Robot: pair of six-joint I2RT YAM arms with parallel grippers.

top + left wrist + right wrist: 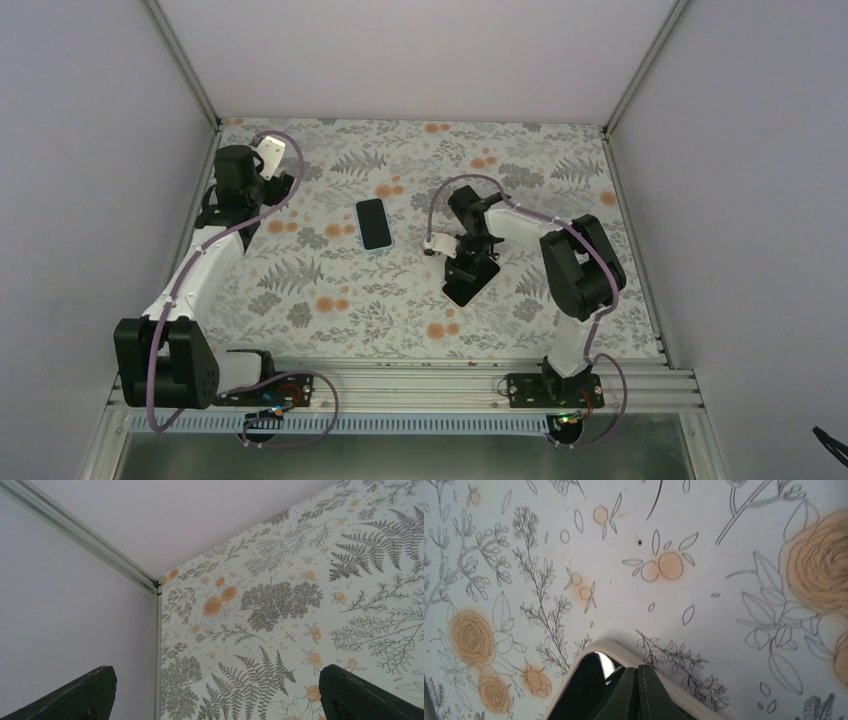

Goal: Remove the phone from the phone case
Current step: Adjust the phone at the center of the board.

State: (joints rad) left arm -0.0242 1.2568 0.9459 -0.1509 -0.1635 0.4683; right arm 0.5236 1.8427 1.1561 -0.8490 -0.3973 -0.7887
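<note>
A phone (374, 224) with a black screen and a light-blue edge lies flat near the middle of the table, with neither gripper touching it. My right gripper (468, 262) is shut on the rim of a black phone case (470, 284), which is tilted with its lower end on the table. In the right wrist view the fingertips (638, 672) are pinched on the case's pale rim (624, 647), with its dark inside and a cutout showing. My left gripper (238, 165) is open and empty by the far-left corner, its fingers (350, 690) wide apart above the tabletop.
The table has a floral cloth (330, 290). Side walls and a back wall enclose it, with a metal post (100, 550) at the far-left corner. An aluminium rail (400, 380) runs along the near edge.
</note>
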